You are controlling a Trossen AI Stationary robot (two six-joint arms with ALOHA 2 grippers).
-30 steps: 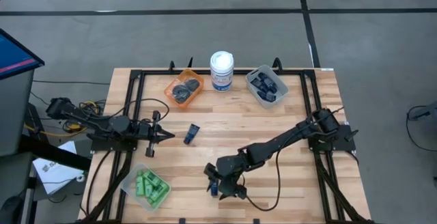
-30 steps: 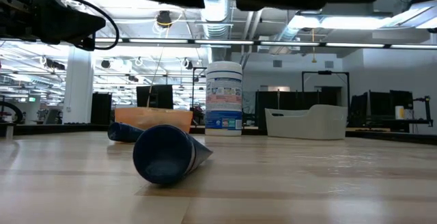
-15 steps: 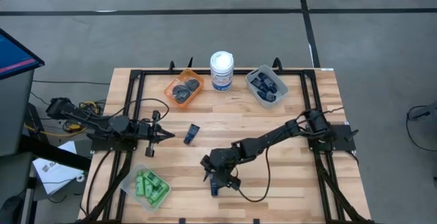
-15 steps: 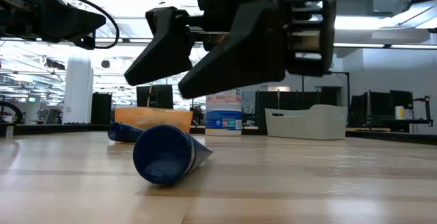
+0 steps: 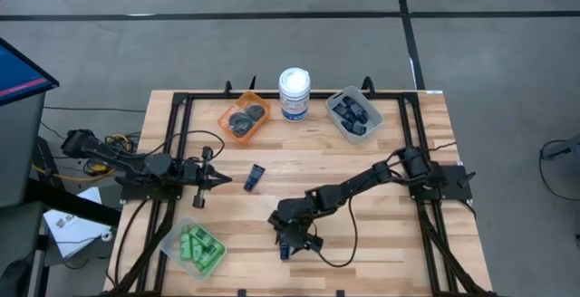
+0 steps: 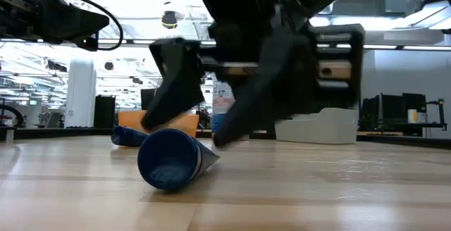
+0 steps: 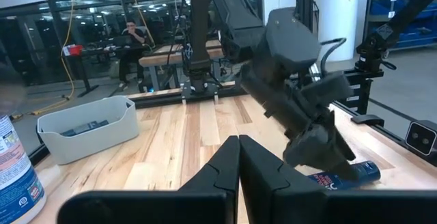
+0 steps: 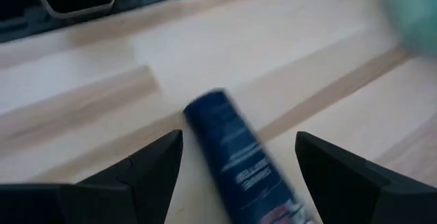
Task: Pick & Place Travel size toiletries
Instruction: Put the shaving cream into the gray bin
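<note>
My right gripper (image 8: 232, 157) hangs spread over the navy tube (image 8: 239, 152) at lower centre of the table (image 5: 381, 166); closing off-centre, I could roll it aside.

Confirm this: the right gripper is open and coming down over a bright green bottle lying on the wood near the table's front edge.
Not quite. The right gripper is open over a dark navy tube, not a green bottle; the right wrist view shows it lying between the fingers. The green bottles sit in the clear bin at front left.
</note>
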